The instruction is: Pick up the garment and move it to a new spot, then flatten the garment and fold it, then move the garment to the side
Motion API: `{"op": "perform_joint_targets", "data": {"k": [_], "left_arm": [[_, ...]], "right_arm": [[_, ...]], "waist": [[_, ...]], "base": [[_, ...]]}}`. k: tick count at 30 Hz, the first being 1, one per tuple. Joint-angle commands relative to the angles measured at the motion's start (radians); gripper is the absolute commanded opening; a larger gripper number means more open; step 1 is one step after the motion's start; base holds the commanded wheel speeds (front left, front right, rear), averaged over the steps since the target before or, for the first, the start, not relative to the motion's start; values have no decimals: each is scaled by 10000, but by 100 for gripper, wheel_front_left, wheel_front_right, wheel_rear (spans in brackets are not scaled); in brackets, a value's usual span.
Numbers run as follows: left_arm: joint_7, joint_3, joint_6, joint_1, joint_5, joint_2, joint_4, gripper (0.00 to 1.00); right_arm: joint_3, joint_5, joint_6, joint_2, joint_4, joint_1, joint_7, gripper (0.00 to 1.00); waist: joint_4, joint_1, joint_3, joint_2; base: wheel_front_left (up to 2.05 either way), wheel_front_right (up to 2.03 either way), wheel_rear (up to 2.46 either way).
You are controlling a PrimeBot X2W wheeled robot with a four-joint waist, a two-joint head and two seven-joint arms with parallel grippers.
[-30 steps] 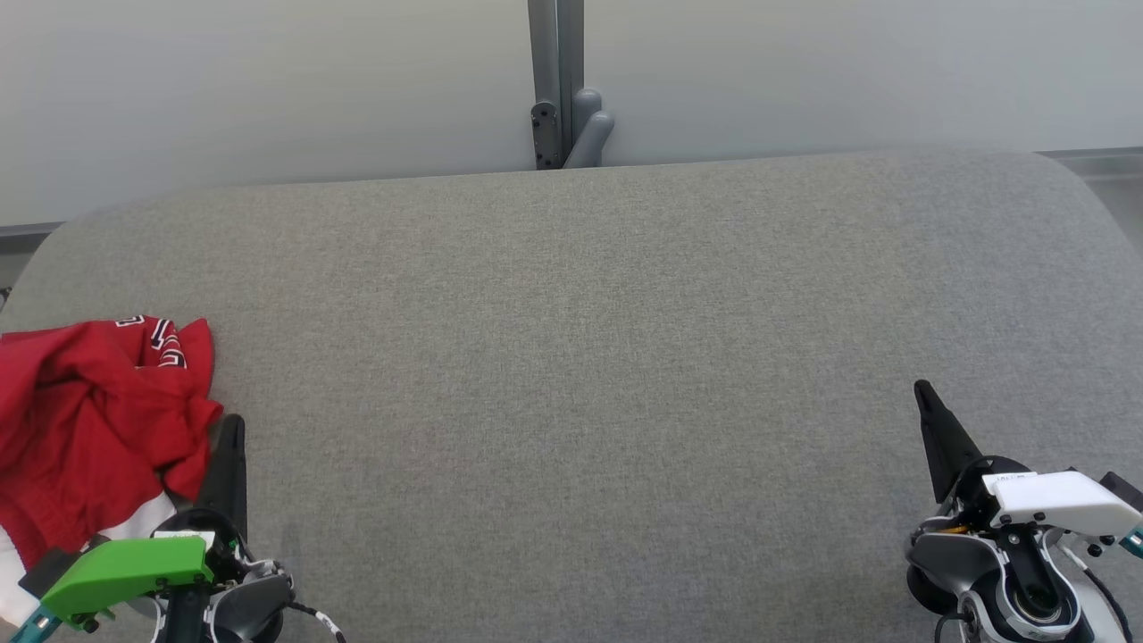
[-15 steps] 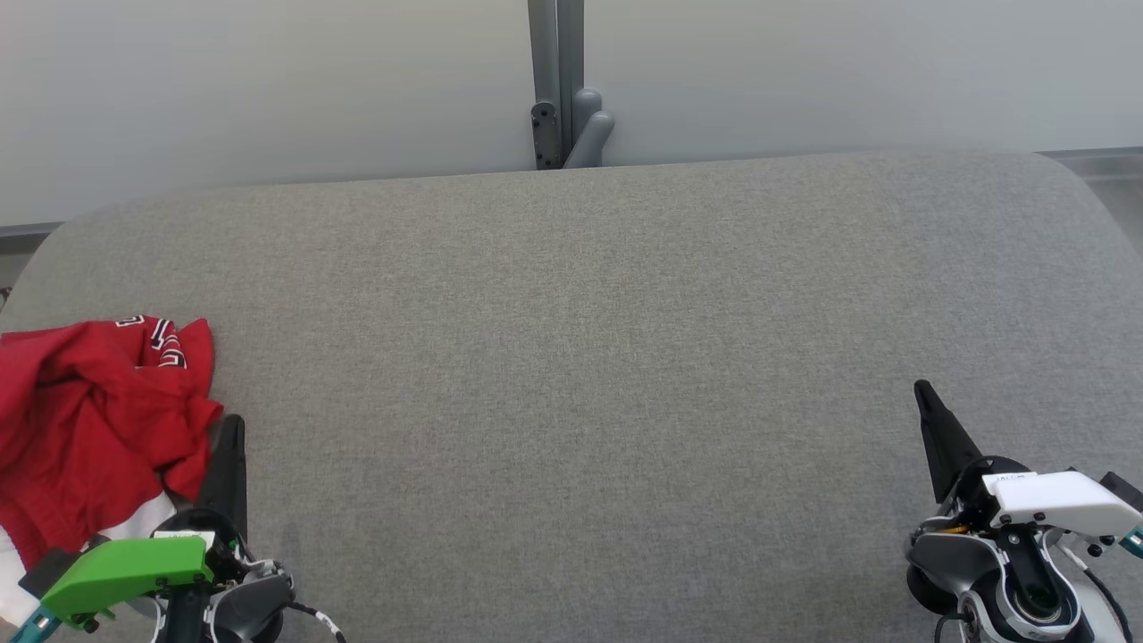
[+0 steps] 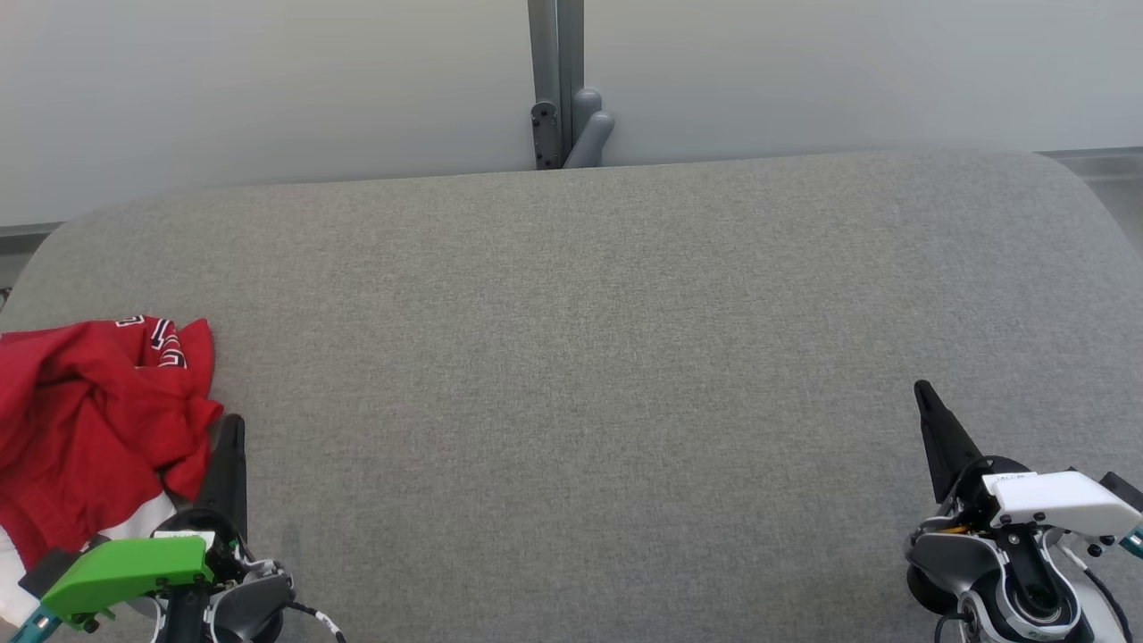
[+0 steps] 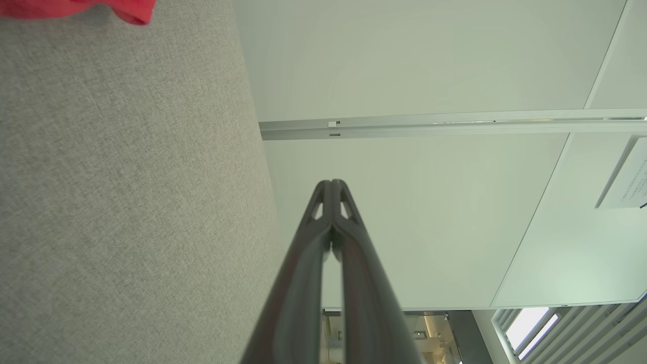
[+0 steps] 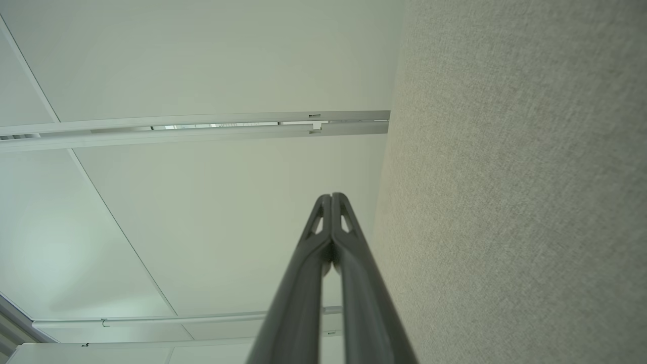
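I see the garment (image 3: pixel 89 420), red and crumpled in a heap, at the far left of the grey fabric-covered table (image 3: pixel 571 357), with its left part cut off by the edge of my head view. A strip with black and white markings shows along the top of the heap, and some white cloth shows at its lower edge. It lies loose on the table, and neither arm holds it.

My left gripper (image 3: pixel 234 427) sits just beside the heap's right edge, fingers pointing away from me. From the head view I cannot tell whether the near red fold touches the dark finger. In the left wrist view the left gripper (image 4: pixel 331 183) has its two fingers pressed together along their length with nothing between them, and a bit of the garment (image 4: pixel 101 7) shows in the top corner, well apart from the tips. A green cover (image 3: pixel 125 567) caps that wrist.

My right gripper (image 3: pixel 921 389) is well apart from the garment, over the table's right side, under a white cover (image 3: pixel 1058 500). In the right wrist view the right gripper (image 5: pixel 331 196) also has its fingers closed together on nothing.

Behind the table stand a pale wall and a grey post (image 3: pixel 555 80).
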Motion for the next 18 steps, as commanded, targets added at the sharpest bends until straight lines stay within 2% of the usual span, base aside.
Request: {"op": "perform_joint_targets", "data": {"k": [1,18], "left_arm": [[26,23,-35,-131,-26,67,-18,0],[26,23,-35,-132,-26,68,-18,0]], "right_arm": [[-11,70,4,-46,-43,86,10,0],[-11,71,4,-46,-43,86,9,0]], "waist": [[0,0,0,0],[0,0,0,0]], "base": [[0,0,0],[0,0,0]]}}
